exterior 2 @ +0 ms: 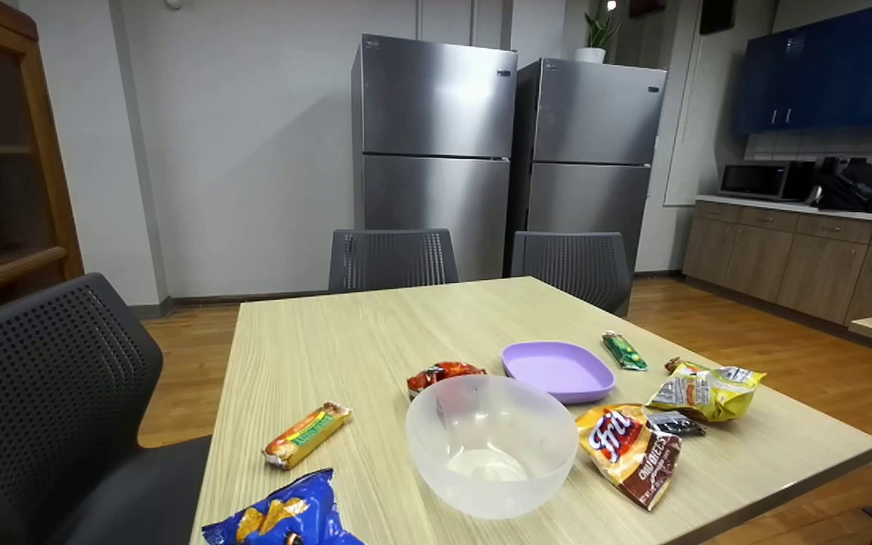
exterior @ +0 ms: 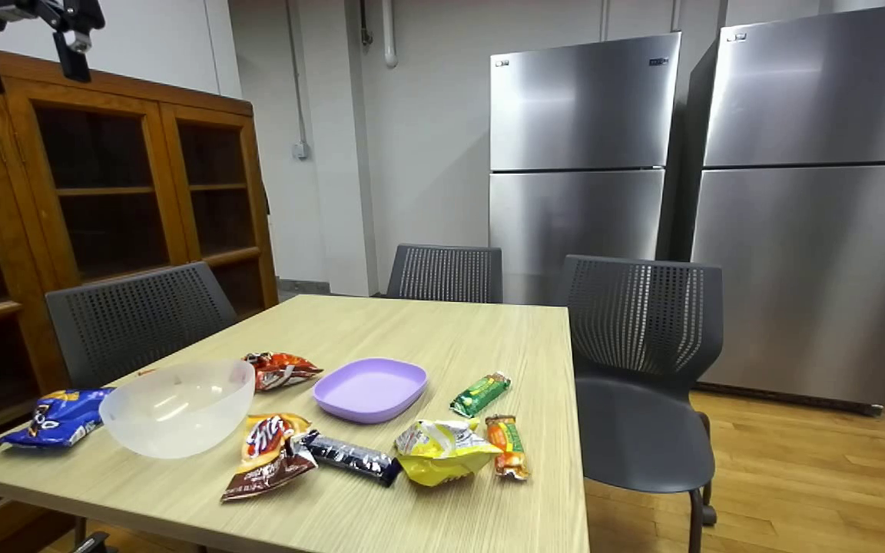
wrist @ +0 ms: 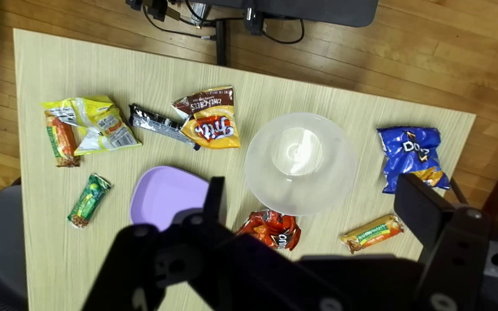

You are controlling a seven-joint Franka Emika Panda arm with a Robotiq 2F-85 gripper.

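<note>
The black gripper (exterior: 31, 83) is suspended, fingers (wrist: 422, 201) apart, above the wood-grained table (wrist: 102, 69), where a round, frosted translucent bowl (wrist: 301, 164) is set between a crinkled blue bag (wrist: 407, 162) and a shallow purple plate (wrist: 167, 194).

I get moderate, fairly even light; glare whitens the tall stainless-steel refrigerator (exterior 2: 436, 155) and the round translucent plastic bowl (wrist: 298, 164), while in the wrist view the black end effector (wrist: 311, 190) looks dark and blurred.

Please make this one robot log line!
black two-fingered gripper: open, empty; below: pale woodgrain table; on it: frosted round plastic bowl, purple square plate, shiny snack packets
</note>
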